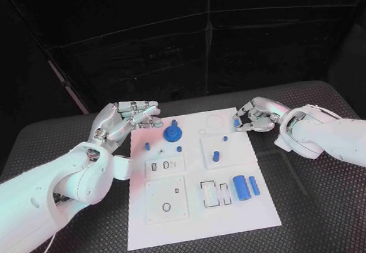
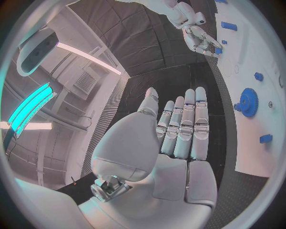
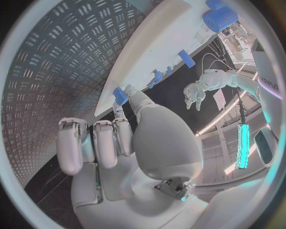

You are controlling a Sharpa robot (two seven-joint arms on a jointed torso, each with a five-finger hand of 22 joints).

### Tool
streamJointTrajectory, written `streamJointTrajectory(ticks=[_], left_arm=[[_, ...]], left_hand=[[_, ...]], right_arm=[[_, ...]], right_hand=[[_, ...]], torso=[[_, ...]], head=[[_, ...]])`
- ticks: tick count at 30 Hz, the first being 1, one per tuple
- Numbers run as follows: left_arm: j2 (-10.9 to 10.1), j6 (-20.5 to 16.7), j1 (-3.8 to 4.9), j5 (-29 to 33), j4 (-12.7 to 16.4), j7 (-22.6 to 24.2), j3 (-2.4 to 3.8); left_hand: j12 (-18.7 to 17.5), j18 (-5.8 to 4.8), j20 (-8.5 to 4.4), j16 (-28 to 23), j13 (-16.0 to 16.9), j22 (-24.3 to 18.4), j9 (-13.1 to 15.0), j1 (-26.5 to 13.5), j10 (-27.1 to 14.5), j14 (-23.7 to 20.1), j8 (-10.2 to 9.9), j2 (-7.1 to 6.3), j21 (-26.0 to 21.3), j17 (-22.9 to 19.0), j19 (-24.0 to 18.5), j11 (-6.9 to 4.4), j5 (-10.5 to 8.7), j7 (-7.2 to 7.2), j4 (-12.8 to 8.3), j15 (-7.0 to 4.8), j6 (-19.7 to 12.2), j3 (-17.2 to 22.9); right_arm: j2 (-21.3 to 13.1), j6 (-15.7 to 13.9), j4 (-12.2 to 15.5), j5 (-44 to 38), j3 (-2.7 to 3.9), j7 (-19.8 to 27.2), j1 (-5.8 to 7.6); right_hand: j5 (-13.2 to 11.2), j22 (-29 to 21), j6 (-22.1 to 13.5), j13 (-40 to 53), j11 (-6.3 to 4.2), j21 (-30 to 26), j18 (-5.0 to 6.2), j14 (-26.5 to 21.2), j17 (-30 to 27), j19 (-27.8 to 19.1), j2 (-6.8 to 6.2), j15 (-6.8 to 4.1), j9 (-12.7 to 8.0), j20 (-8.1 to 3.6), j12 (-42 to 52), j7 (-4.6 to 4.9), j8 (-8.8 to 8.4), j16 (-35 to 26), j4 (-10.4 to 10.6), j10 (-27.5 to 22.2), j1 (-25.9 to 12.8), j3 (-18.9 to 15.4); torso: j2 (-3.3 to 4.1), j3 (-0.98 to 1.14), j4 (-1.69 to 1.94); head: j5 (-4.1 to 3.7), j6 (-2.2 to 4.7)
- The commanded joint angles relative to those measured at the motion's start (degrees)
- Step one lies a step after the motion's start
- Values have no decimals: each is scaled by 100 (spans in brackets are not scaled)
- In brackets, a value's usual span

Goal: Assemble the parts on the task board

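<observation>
The right robot hand pinched a small blue plastic peg at the white task board's far edge; seating it seemingly came next. The left robot hand hovered spread, holding nothing.

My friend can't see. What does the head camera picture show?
Two white robot hands, left and right, hover at the far corners of a flat white task board on a black table; the right pinches a small blue part.
</observation>
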Motion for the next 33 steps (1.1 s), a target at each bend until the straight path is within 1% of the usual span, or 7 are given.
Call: streamJointTrajectory(ticks=[1,6,11,15,21,26,33], left_arm=[[-1,64,5,9,9,40,5],[-5,67,5,9,9,38,5],[-9,69,5,9,11,33,5],[-13,72,5,9,11,31,5],[-11,75,5,9,12,30,5],[-21,74,5,9,17,31,5],[-36,71,5,9,30,30,5]], left_hand=[[-24,75,-10,-20,-5,-8,-7,14,-17,-18,-32,61,-6,-10,-48,22,0,51,-29,23,5,4],[-24,75,-10,-20,-5,-8,-7,14,-17,-18,-32,61,-6,-10,-48,22,0,51,-29,23,5,4],[-24,75,-10,-20,-5,-8,-7,14,-17,-18,-32,61,-6,-10,-48,22,0,51,-29,23,5,4],[-24,75,-10,-20,-5,-8,-7,14,-17,-18,-32,61,-6,-10,-48,22,0,51,-29,23,5,4],[-24,75,-10,-20,-5,-8,-7,14,-17,-18,-32,61,-6,-10,-48,22,0,51,-29,23,5,4],[-24,75,-10,-20,-5,-8,-7,14,-17,-18,-32,61,-6,-10,-48,22,0,51,-29,23,5,4],[-24,75,-10,-20,-5,-8,-7,14,-17,-18,-32,61,-6,-10,-48,22,0,51,-29,23,5,4]], right_arm=[[11,32,-3,32,3,-19,10],[24,33,-28,33,3,-25,9],[33,28,-37,33,3,-23,9],[61,34,-54,33,3,-12,9],[116,53,-66,33,4,-16,9],[132,28,-89,27,4,-55,9],[125,-104,-71,16,4,-73,9]], right_hand=[[-23,663,41,678,-8,37,63,410,607,57,65,-17,6,-9,34,-4,41,32,-33,86,-16,5],[-23,663,41,678,-8,37,63,410,607,57,65,-17,6,-9,34,-4,41,32,-33,86,-16,5],[-26,676,103,685,-18,41,60,413,620,66,127,-26,3,-18,40,-14,54,38,-41,91,-7,38],[-199,695,214,699,-39,48,56,416,639,79,206,-43,1,-34,55,-40,86,46,-49,103,-8,83],[-327,722,432,717,-96,57,51,422,665,96,304,-85,16,-65,72,-110,165,57,-85,116,25,170],[-453,750,743,730,-200,65,46,426,685,115,415,-170,89,-137,82,-234,295,63,-142,126,73,293],[-485,767,793,730,-227,71,42,426,688,127,442,-196,111,-165,79,-262,311,63,-157,128,70,328]], torso=[[2,1,-4],[1,4,2],[3,4,1],[1,5,-9],[1,5,6],[1,2,5],[0,4,-2]], head=[[7,-7],[0,-14],[9,-22],[9,-23],[2,-37],[9,-54],[30,-62]])
